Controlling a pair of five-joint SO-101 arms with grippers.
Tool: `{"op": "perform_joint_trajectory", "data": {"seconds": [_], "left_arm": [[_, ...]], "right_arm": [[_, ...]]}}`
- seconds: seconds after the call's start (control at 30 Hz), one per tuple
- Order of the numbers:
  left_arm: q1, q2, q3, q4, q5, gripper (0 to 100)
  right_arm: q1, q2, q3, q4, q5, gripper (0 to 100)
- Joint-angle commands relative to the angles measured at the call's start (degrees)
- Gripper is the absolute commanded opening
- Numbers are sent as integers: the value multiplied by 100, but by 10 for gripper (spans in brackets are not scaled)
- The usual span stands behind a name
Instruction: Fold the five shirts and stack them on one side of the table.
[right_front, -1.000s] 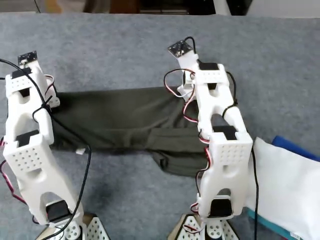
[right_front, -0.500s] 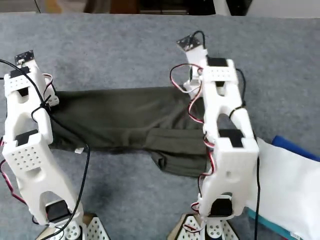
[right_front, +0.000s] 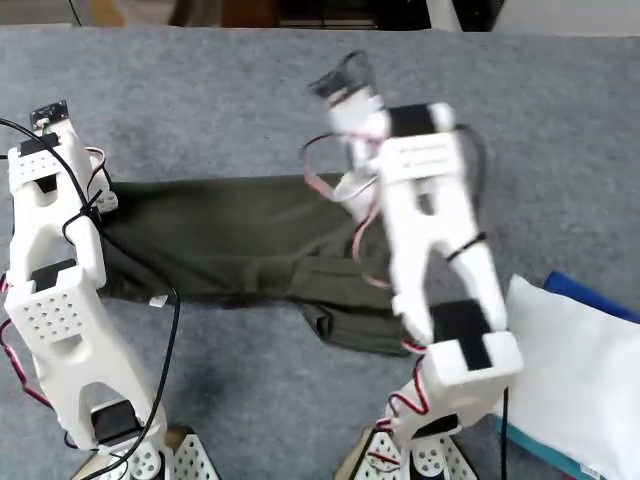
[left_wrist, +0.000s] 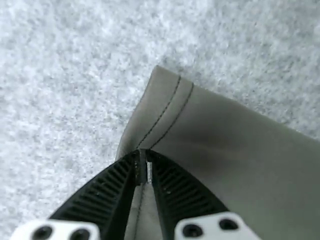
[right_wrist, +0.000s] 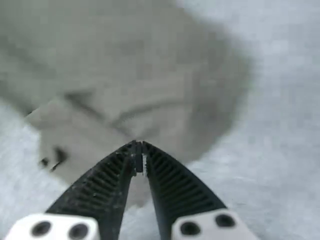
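A dark olive-green cotton shirt (right_front: 240, 240) lies in a long band across the middle of the grey felt tabletop (right_front: 200, 90). It is partly folded, with a loose flap sticking out along its near edge. At the shirt's left end, the left end effector (left_wrist: 143, 167) is clenched on the stitched hem corner. Over the shirt's far right part, the right end effector (right_wrist: 138, 152) has its tips pressed together; no cloth is caught between them. To the right of the shirt, apart from it, rests a white folded cloth (right_front: 575, 380). The folding of this shirt looks under way, not finished. The next move likely calls for a sure hold on both ends, then carrying them evenly across the shirt.
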Motion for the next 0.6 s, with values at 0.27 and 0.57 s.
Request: {"op": "perform_joint_trajectory", "data": {"seconds": [0.27,0.57], "left_arm": [[-185,4,-79,18,-35,19],[-176,4,-79,18,-35,19]], "right_arm": [[-541,-207,1895,-1380,-79,5],[-549,-242,2598,-1363,-62,5]]}}
